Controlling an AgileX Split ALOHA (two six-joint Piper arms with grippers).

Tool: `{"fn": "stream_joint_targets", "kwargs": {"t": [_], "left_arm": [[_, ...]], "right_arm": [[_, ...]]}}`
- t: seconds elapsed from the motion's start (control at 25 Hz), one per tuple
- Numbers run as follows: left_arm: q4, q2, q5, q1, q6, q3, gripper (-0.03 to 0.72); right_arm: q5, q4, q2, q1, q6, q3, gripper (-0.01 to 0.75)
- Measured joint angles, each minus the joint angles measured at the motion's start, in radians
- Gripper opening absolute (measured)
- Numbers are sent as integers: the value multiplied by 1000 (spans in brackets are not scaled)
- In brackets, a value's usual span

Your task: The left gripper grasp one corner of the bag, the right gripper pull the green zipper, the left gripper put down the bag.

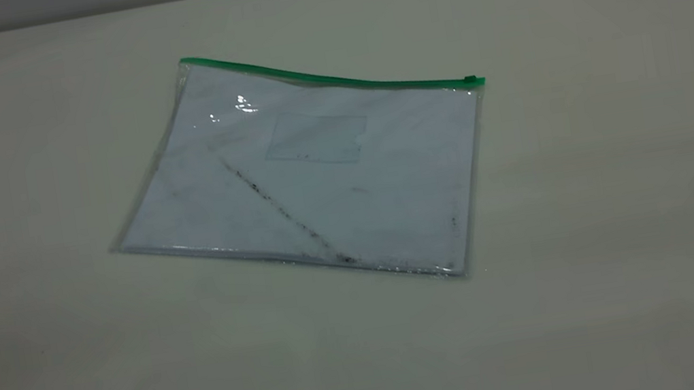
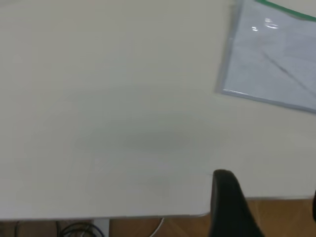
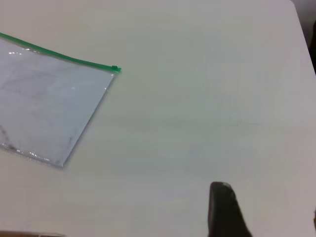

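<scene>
You have the bag [image 1: 309,173] lying flat near the middle of the table [image 1: 627,180], with bare tabletop on every side of it. Its zipper [image 1: 330,79] runs along the far long edge, and the slider [image 1: 471,80] sits at that edge's right end, right at the corner. A dark streak [image 1: 281,212] crosses the clear face diagonally toward the near edge, and white paper shows through the plastic. The near right corner points toward you and the near left corner lies well apart from the table's left edge. Neither arm appears in the exterior view, so the room above and around the bag is open. The left wrist view adds what that view lacks: one dark finger of the left gripper [image 2: 266,207] hanging over the table's edge, with wooden floor and cables below it, and the bag's left side far off. The right wrist view gives you the slider corner and the bag's short right edge, with a broad stretch of bare table between it and the right gripper [image 3: 266,212]. From these views you cannot tell whether either gripper stands open or closed; only part of each shows, and neither touches the bag.
</scene>
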Motion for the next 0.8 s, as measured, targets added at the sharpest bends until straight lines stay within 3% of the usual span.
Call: {"fn": "stream_joint_targets", "kwargs": {"t": [0.8], "left_arm": [[0,0,0,26,0,0,466]], "right_arm": [[0,4,0,0,0,0,466]]}}
